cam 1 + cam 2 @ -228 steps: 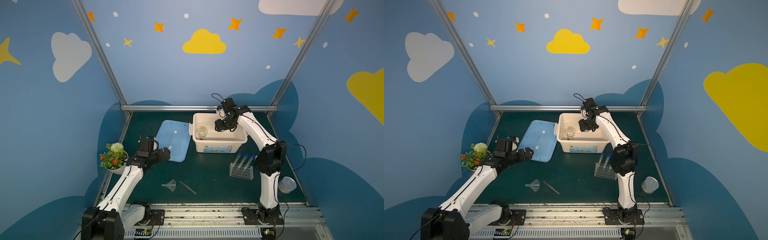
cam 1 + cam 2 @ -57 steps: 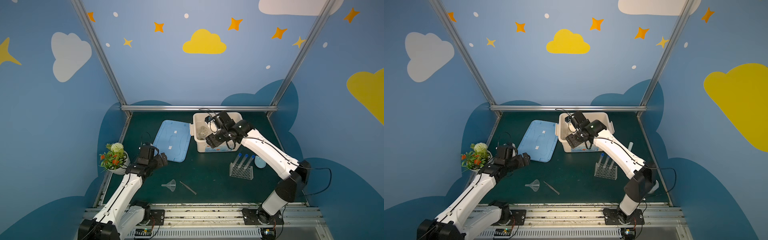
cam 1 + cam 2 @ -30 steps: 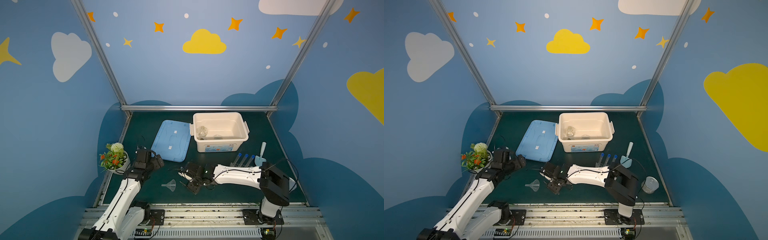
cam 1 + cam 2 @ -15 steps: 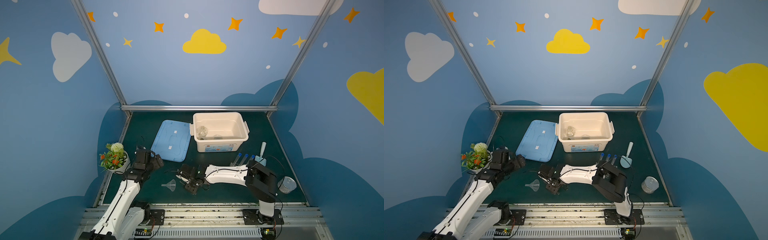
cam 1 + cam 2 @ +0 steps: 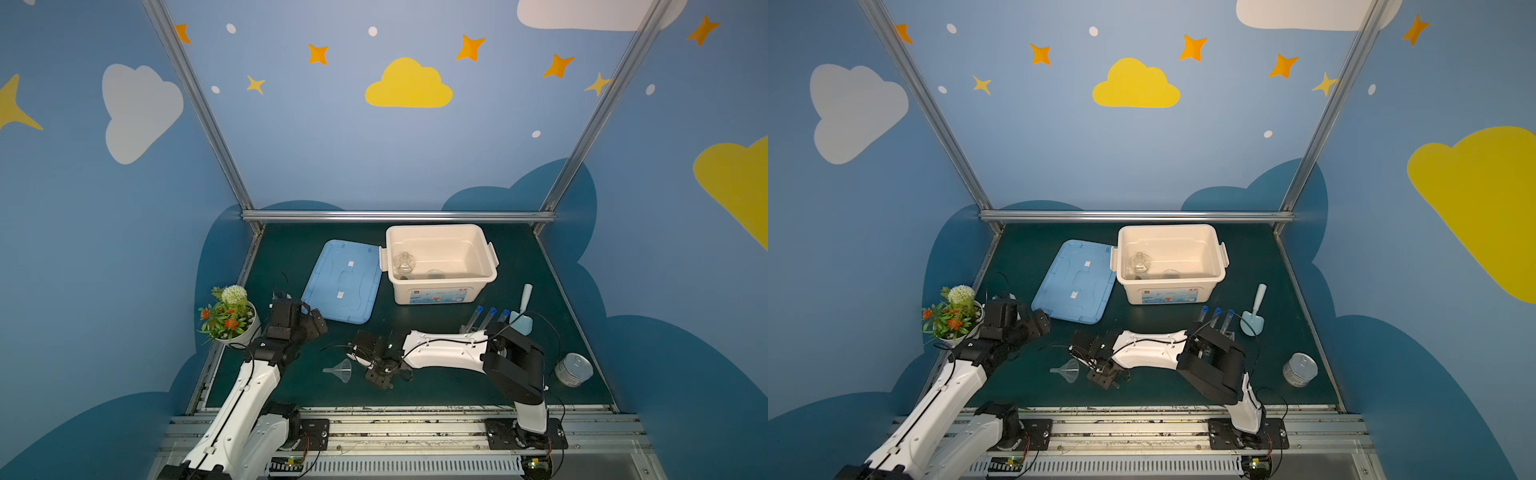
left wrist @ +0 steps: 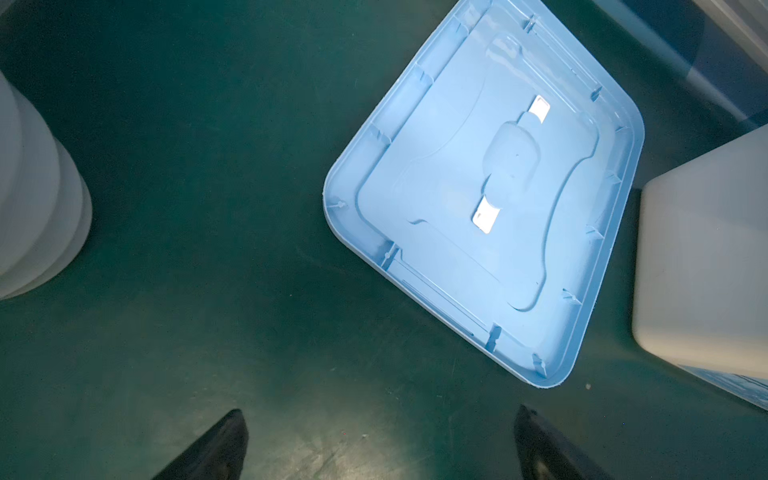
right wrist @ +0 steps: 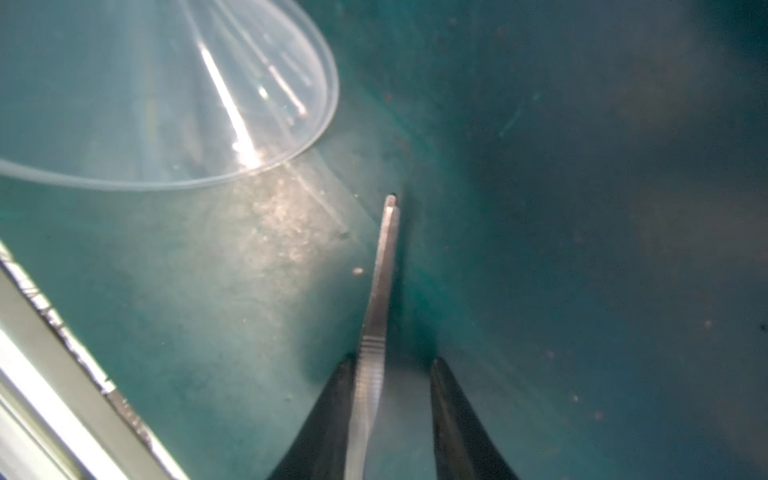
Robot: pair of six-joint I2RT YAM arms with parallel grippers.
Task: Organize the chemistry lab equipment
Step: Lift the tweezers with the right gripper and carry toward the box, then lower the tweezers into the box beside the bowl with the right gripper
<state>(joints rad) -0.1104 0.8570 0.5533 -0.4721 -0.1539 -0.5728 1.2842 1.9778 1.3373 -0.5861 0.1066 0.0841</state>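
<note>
Down at the front of the table (image 5: 436,390) with the right gripper (image 7: 390,361): jaws half spread around the tweezers (image 7: 382,270), one finger (image 7: 328,415) touching the metal, a gap on the other side, no pinch yet. Tweezers flat on the table, tip near the clear funnel (image 7: 166,104). Left gripper (image 6: 378,411) hovering near the blue lid (image 6: 478,208), jaws spread wide, holding nothing.
</note>
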